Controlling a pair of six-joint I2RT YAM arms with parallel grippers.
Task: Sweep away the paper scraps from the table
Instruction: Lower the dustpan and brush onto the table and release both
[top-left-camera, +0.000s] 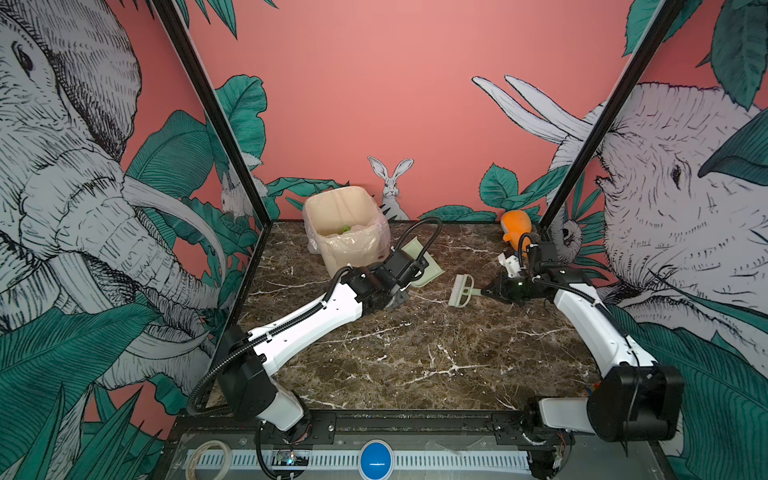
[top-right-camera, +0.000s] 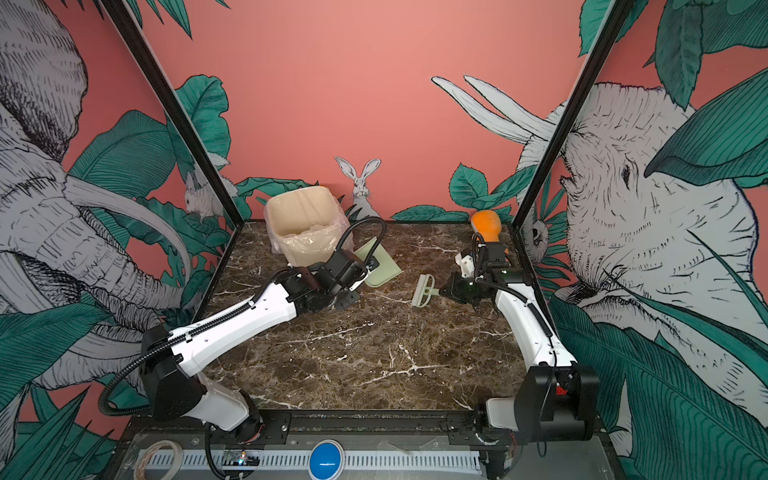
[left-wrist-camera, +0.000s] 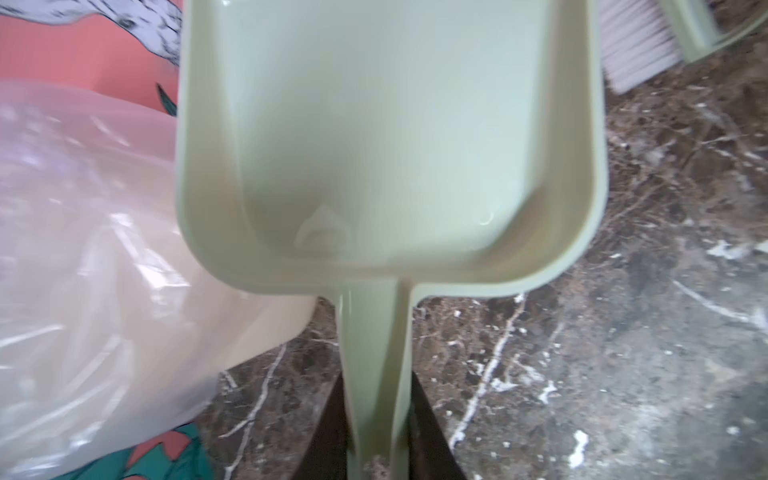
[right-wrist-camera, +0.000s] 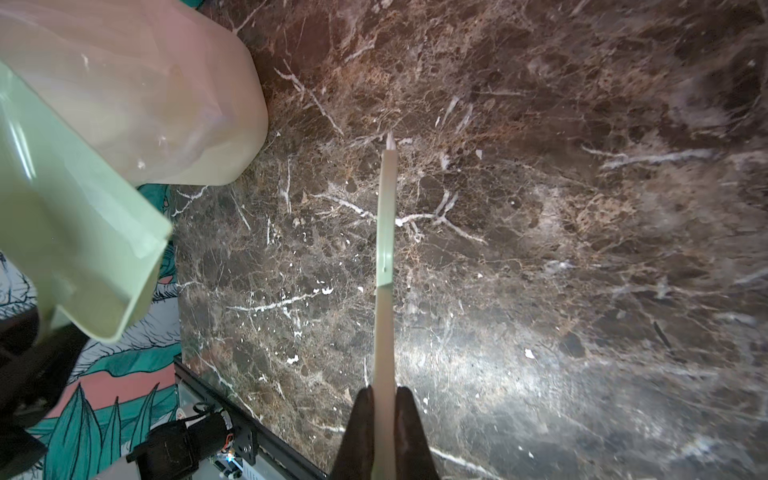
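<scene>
Clamping the dustpan (left-wrist-camera: 374, 124) handle, the left gripper (left-wrist-camera: 376, 436) is hovering beside the bin (top-left-camera: 353, 253); the right gripper (right-wrist-camera: 384, 432) is pinching the brush (top-left-camera: 461, 291). Green paper scraps (top-left-camera: 345, 228) are lying in the bin, nearer the left gripper.

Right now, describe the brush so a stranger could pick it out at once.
Start at the dark marble table, then look right of its middle, nearer than the orange carrot toy. The brush is held there by its handle in the right fingers; unlike the equally pale green dustpan nearby, it carries white bristles.
</scene>
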